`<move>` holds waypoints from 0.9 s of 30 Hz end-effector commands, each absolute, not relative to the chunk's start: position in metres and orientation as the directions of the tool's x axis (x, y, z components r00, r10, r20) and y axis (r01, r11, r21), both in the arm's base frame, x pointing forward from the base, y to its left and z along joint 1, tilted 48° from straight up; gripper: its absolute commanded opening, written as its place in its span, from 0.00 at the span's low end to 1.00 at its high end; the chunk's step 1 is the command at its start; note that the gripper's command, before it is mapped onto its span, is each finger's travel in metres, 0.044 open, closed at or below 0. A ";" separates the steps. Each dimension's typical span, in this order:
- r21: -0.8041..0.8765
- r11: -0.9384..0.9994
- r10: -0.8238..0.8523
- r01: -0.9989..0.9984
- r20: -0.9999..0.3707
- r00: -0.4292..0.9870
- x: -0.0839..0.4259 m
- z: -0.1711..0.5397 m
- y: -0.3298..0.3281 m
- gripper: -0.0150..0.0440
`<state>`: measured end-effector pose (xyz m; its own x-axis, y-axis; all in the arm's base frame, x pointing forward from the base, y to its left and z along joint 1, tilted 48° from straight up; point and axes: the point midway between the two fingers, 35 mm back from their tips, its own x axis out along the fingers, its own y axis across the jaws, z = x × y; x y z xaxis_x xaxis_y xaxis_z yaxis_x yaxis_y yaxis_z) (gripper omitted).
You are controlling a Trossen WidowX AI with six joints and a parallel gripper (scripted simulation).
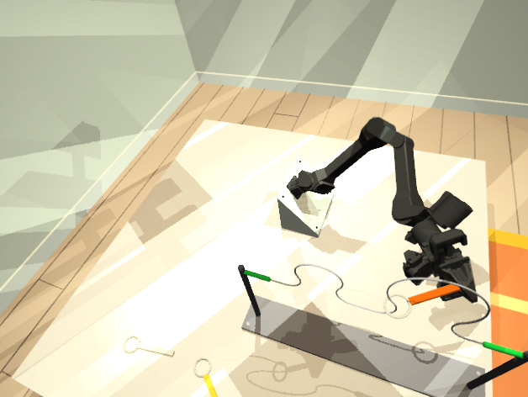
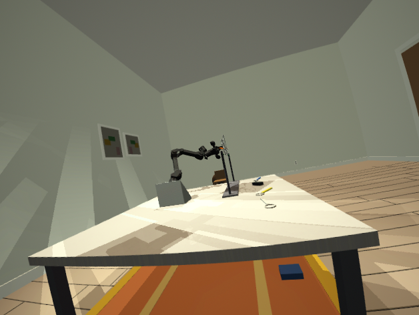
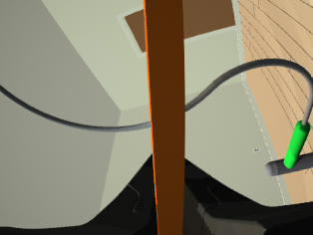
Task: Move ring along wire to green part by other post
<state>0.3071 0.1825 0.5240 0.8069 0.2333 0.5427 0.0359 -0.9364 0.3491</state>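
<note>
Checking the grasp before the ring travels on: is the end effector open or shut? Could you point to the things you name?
Shut on the orange handle [image 1: 434, 294] [image 3: 168, 115], which runs straight between its dark fingers.

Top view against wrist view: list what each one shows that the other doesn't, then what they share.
Only the top view: the ring, the yellow handle on the table, and the robot's wedge-shaped base.

Only the wrist view: a pale-framed brown panel in the wall.

Both: the gripper shut on the orange handle, and grey wire. The top shows two green parts, the wrist one.
</note>
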 end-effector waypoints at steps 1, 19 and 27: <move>0.443 -0.896 0.284 0.025 0.528 0.800 0.307 0.514 0.198 0.00; 0.777 -0.629 0.476 -0.040 0.425 0.770 0.301 0.468 0.246 0.00; 0.883 -0.464 0.546 -0.074 0.351 0.761 0.299 0.441 0.260 0.00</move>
<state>0.2994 0.2532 0.4563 0.7648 0.5123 0.3908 -0.0603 -0.5469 0.8350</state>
